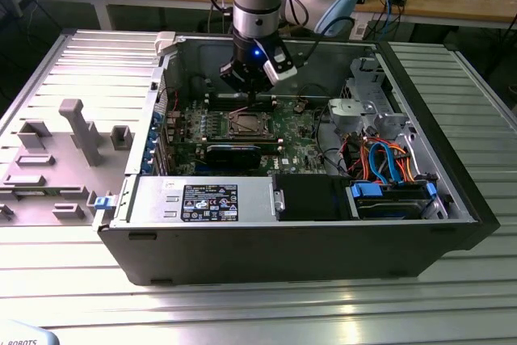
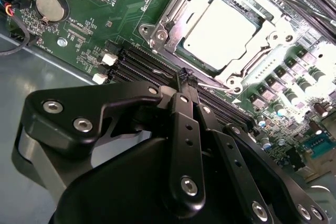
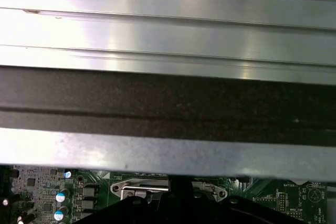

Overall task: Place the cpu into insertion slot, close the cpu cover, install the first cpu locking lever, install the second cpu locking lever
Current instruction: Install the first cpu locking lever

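The jaws are drawn together into one narrow black tip with nothing between them, and the gripper [image 2: 187, 77] hangs just above the motherboard [image 2: 100, 22], its tip over the dark memory slots [image 2: 137, 62] right beside the insertion slot [image 2: 173, 43]. In the second wrist view a thin metal lever [image 2: 212, 84] runs along the socket's near edge just past the tip; whether the tip touches it cannot be told. The cpu [image 2: 223, 29] lies flat in the socket, its pale silver top showing through the window of the cpu cover [image 2: 265, 43], which lies down over it. A round coin battery [image 2: 51, 6] sits well apart on the green board. In the exterior view the gripper [image 1: 252, 80] reaches down into the open computer case [image 1: 452, 199], over the far side of the socket [image 1: 246, 124]. A black heatsink block [image 1: 234, 153] lies just in front of the socket, and a bundle of blue and orange cables [image 1: 386, 163] crowds the case toward the exterior view's right.
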`<control>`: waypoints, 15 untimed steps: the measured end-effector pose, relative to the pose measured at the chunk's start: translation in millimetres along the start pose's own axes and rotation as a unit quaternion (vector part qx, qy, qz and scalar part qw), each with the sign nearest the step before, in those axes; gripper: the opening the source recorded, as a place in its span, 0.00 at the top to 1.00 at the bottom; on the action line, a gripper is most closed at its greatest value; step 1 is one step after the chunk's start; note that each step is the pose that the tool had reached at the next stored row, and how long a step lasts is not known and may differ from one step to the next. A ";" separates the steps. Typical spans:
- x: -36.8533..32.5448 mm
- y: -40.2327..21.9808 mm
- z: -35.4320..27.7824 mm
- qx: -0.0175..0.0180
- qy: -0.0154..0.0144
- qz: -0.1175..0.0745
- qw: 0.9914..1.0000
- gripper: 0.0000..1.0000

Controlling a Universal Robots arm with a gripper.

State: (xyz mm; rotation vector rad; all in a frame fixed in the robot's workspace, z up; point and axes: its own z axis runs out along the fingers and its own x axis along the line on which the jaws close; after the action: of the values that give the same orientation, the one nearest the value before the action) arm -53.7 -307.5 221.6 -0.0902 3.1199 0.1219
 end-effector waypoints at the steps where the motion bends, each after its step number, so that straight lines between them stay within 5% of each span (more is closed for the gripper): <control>1: -0.3 -0.1 0.6 0.000 0.000 0.000 1.000 0.89; 15: -7.8 -1.4 12.1 0.000 0.000 0.000 1.000 0.89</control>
State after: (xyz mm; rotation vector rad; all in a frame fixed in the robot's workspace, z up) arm -45.7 -307.5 209.6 -0.0902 3.1198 0.1220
